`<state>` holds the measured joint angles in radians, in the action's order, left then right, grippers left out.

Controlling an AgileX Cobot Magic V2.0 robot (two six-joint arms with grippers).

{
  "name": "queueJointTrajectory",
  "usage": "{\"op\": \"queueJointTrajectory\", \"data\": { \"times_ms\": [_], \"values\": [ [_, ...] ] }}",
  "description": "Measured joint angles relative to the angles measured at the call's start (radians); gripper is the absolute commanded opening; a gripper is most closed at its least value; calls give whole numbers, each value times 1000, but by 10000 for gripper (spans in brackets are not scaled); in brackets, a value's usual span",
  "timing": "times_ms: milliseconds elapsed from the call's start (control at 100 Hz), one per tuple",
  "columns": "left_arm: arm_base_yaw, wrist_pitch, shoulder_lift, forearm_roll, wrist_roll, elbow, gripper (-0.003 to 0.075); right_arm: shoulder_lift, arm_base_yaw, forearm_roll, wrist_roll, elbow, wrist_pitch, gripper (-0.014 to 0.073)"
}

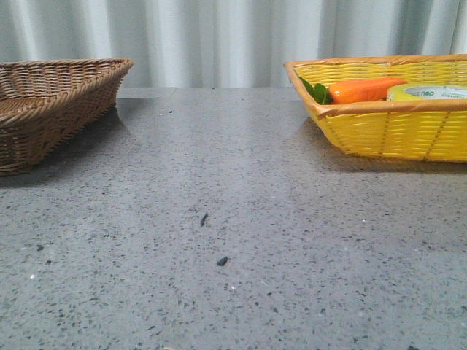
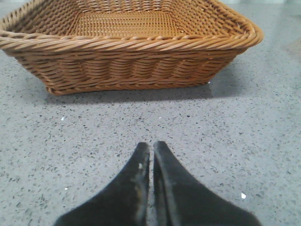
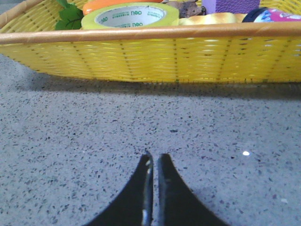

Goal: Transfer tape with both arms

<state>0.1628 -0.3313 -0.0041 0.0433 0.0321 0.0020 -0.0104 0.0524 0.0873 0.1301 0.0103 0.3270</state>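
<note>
The tape (image 1: 429,92), a pale yellow-green roll with green letters on its whitish face, lies flat in the yellow basket (image 1: 394,131) at the right, beside an orange carrot (image 1: 365,89). It also shows in the right wrist view (image 3: 130,15), behind the basket's near wall (image 3: 155,56). My right gripper (image 3: 154,156) is shut and empty, low over the table in front of that basket. My left gripper (image 2: 150,145) is shut and empty, low over the table in front of the brown basket (image 2: 127,61). Neither gripper shows in the front view.
The brown wicker basket (image 1: 51,106) stands at the left of the grey speckled table (image 1: 219,219) and looks empty inside. The yellow basket also holds green leaves (image 3: 70,16), a purple box (image 3: 237,5) and other small items. A pale curtain hangs behind.
</note>
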Motion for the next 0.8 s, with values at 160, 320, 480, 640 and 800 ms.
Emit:
{"op": "queueJointTrajectory", "data": {
  "times_ms": [160, 320, 480, 640, 800],
  "values": [
    [0, 0, 0, 0, 0, 0, -20, 0, 0, 33, 0, 0, -11, -69],
    [0, 2, 0, 0, 0, 0, -20, 0, 0, 87, 0, 0, -68, -69],
    [0, 56, 0, 107, 0, 2, -20, 0, 0, 69, 0, 0, -186, -69],
    [0, 98, 0, 449, 0, 2, -20, 0, 0, -87, 0, 0, -294, -69],
    [0, 186, 0, 610, 1, 2, -20, 0, 0, -271, 0, 0, -315, -69]
  ]
}}
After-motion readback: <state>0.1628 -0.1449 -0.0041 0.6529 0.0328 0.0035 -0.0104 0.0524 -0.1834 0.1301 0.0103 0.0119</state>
